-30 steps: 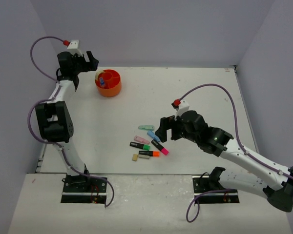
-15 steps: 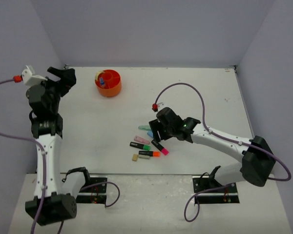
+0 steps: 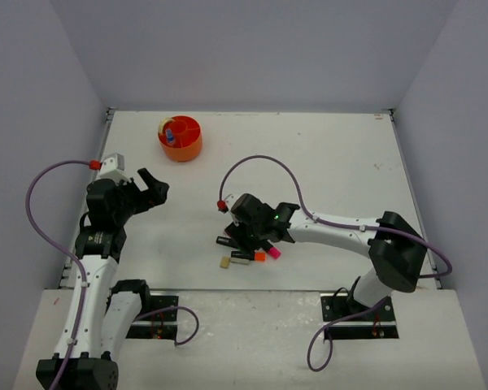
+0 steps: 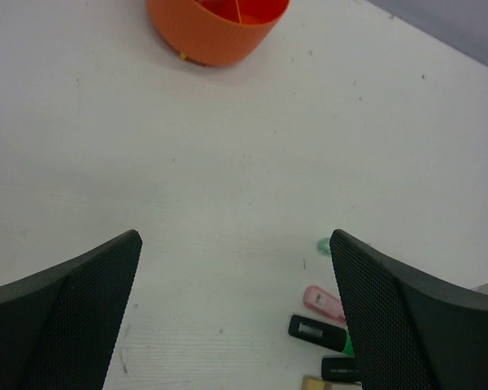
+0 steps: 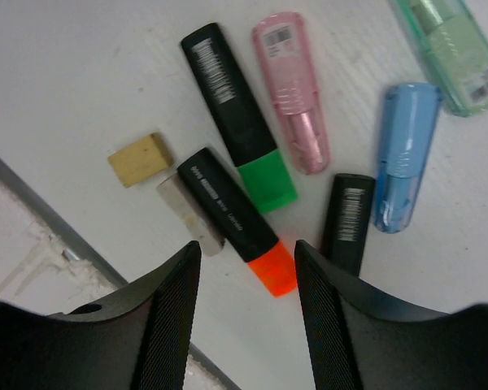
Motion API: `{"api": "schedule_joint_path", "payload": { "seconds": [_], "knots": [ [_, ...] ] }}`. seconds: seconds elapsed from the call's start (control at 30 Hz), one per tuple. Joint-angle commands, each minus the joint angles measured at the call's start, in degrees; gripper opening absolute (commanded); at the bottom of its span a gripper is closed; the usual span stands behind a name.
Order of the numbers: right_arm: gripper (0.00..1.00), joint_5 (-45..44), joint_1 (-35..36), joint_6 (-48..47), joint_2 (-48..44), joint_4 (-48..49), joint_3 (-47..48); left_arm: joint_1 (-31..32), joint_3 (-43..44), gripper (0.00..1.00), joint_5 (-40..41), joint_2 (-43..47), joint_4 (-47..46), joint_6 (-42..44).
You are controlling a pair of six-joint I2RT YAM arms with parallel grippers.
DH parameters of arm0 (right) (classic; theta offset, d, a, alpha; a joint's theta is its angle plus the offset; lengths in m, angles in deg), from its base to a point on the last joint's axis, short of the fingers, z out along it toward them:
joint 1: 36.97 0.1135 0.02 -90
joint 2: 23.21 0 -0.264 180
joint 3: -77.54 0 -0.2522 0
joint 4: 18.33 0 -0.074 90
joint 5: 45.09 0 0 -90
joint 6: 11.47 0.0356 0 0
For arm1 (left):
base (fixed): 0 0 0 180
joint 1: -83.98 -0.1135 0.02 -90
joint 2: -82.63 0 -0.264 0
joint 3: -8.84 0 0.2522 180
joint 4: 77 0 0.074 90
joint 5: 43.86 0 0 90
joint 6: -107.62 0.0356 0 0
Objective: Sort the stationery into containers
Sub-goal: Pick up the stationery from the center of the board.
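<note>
The stationery lies in a loose pile near the front of the table. The right wrist view shows a green-ended highlighter, an orange-ended highlighter, a third black highlighter, pink, blue and mint pieces and a tan eraser. My right gripper hovers over the pile, open, its narrowed jaws straddling the orange end without touching it. The orange organiser, at the back left, holds a blue-capped bottle. My left gripper hangs wide open and holds nothing, between the organiser and the pile.
A pale grey piece lies against the orange-ended highlighter. The table's front edge runs just beyond the eraser. In the left wrist view the organiser is at the top and the pile's left end sits beside the right finger.
The left arm swung from the organiser at the back to the near left, still wide open. The right gripper moved left over the pile and its jaws narrowed.
</note>
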Motion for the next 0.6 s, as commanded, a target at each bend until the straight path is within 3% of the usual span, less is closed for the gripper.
{"api": "schedule_joint_path", "payload": {
  "seconds": [0.0, 0.13, 0.4, 0.57],
  "knots": [
    [0.49, 2.0, 4.8, -4.6, 2.2, 1.1, 2.5, 1.5, -0.1, 1.0, -0.2, 1.4, 0.4, 4.1],
    [0.4, 0.9, 6.2, -5.0, 6.4, 0.3, 5.5, 1.5, -0.5, 1.0, -1.6, 0.5, -0.1, 4.3],
    [0.39, 1.0, 7.7, -5.7, 11.7, -1.7, 8.3, 2.2, -0.5, 1.0, -2.6, -0.2, -0.3, 4.8],
    [0.33, 0.9, 8.5, -5.6, 13.0, -2.3, 8.5, 2.2, -0.6, 1.0, -3.0, -0.3, -0.5, 5.0]
  ]
}}
